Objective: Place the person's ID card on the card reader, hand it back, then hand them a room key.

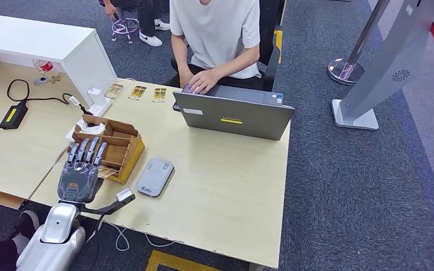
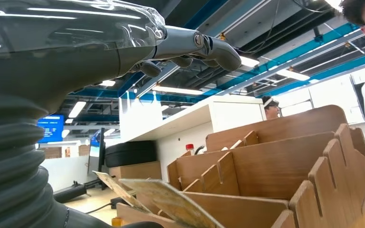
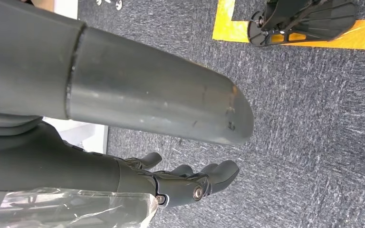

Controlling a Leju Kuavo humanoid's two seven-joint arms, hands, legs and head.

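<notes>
My left hand [image 1: 79, 171] hovers flat over the near left end of a wooden compartment box [image 1: 125, 148], fingers stretched out and holding nothing. Patterned cards [image 1: 108, 172] lie in the box's front slot just beside the fingers. In the left wrist view the fingers [image 2: 196, 46] reach out above the box's dividers [image 2: 271, 161], with the cards [image 2: 168, 202] leaning below. A grey card reader [image 1: 155, 176] lies on the table right of the box. My right hand [image 3: 190, 183] hangs over the carpet with nothing in it, fingers loosely apart.
A person [image 1: 215, 34] sits across the table typing on a grey laptop [image 1: 234, 114]. Three cards [image 1: 137, 92] lie in a row at the table's far edge. A power strip [image 1: 96, 107] and a black adapter [image 1: 13, 115] with cables sit at left. The table [image 1: 226, 192] is bare at right.
</notes>
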